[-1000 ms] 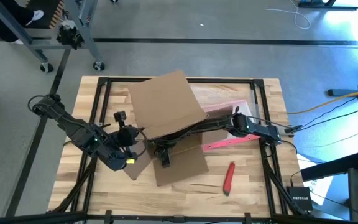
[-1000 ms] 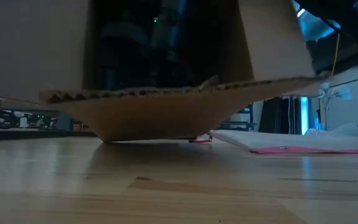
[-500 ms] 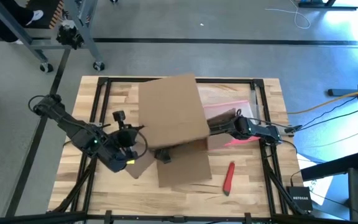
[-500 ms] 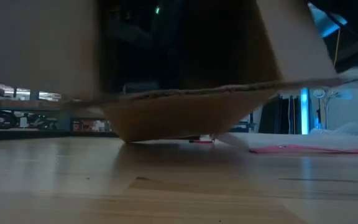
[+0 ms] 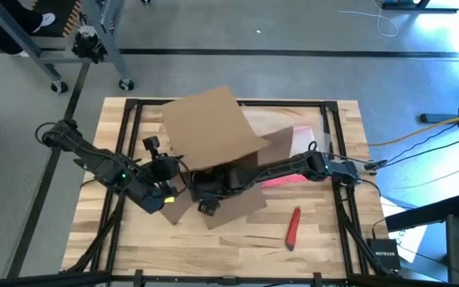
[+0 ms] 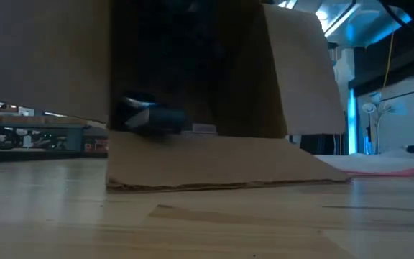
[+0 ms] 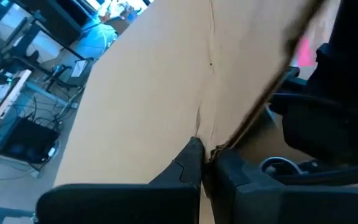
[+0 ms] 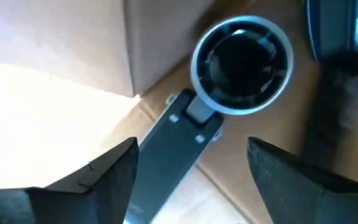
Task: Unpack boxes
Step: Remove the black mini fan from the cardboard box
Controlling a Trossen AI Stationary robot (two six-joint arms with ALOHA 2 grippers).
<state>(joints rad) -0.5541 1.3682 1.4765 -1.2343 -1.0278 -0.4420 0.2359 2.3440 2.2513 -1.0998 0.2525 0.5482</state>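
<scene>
Box and jaws: box (image 5: 213, 131) lies on its side near the middle of the worktop (image 5: 325, 247), mouth toward the front edge; both grippers work at that mouth.
Left gripper: left gripper (image 7: 205, 163) has its fingers pressed together on the thin edge of a cardboard flap (image 5: 178, 209) at the box's front left corner.
Left jaws: closed, with the flap's edge pinched between them.
Right gripper: right gripper (image 8: 191, 168) reaches in from the right edge of the worktop and sits inside the box's mouth, over the flap that lies flat on the wood.
Right jaws: spread wide, holding nothing.
Between the right fingers: the left arm's wrist camera, a round black lens on a dark bar, shows just ahead of the fingers (image 8: 110, 174), not gripped.
From table height: part of an arm shows (image 6: 153, 119) inside the open box.
Right of the box: a clear pouch (image 5: 281, 135) with a pink edge lies partly under the right arm.
Front right area: a red cutter (image 5: 293, 228) lies on bare wood, apart from the box.
</scene>
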